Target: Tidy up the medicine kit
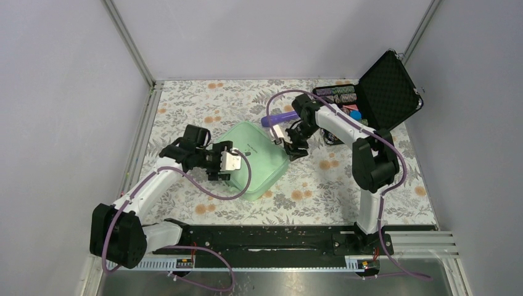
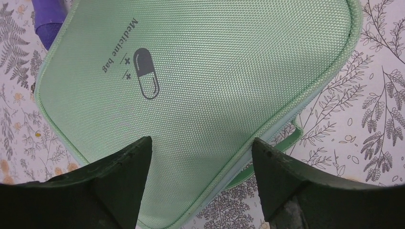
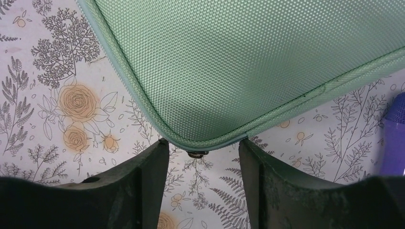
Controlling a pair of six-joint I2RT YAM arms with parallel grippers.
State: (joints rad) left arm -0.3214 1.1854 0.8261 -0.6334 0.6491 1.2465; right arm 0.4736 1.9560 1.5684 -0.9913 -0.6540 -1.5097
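The medicine kit (image 1: 256, 157) is a mint-green case that lies shut in the middle of the flowered table, its pill logo (image 2: 145, 74) facing up. My left gripper (image 1: 233, 161) hovers over the kit's left part, open, its tips (image 2: 200, 148) spanning the lid (image 2: 205, 71) and its zipped edge without touching. My right gripper (image 1: 292, 148) stands open at the kit's right corner (image 3: 248, 57). A small metal zipper pull (image 3: 197, 154) hangs at that corner, in the gap between my right fingertips (image 3: 203, 145), which are not clamped on it.
A purple object (image 1: 279, 118) lies just behind the kit, also in the wrist views (image 2: 47, 19) (image 3: 394, 138). An open black foam-lined case (image 1: 385, 86) with colourful pieces (image 1: 342, 95) stands at the back right. A green strap (image 2: 286, 140) sticks out at the kit's side.
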